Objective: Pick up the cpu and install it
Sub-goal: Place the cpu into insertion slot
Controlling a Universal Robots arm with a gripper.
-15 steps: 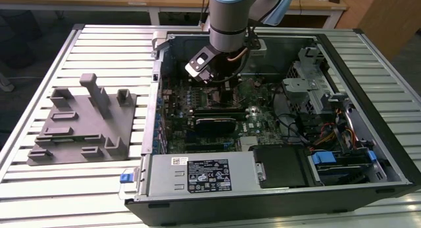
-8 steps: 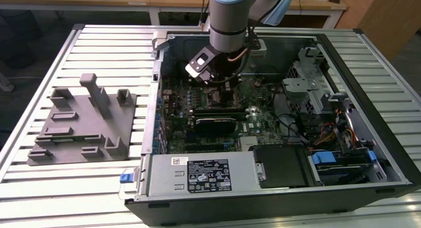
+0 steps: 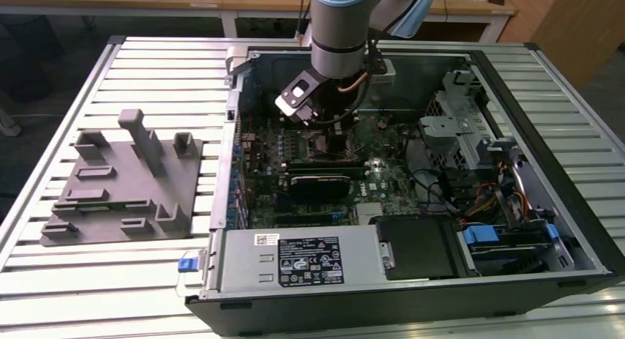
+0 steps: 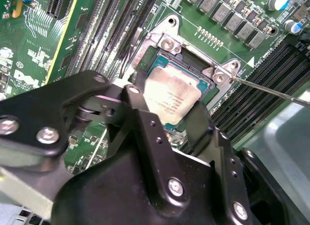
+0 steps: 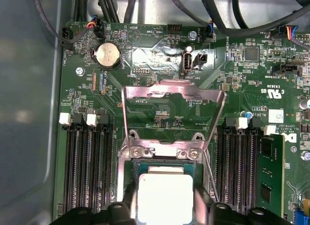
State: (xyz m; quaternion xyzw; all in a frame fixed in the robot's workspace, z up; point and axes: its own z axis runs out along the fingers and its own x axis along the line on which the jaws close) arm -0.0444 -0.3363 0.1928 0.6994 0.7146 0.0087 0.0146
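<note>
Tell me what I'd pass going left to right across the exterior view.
Grey tray with upright posts → robot arm reaching into the open computer case → metal drive cage → slatted table.

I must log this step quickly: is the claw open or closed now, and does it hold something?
Claw: closed on the cpu, at the open socket.

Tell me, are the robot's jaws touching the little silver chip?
Touching. In the first wrist view the jaws of the gripper sit flush against two opposite sides of the cpu, with no gap showing.
</note>
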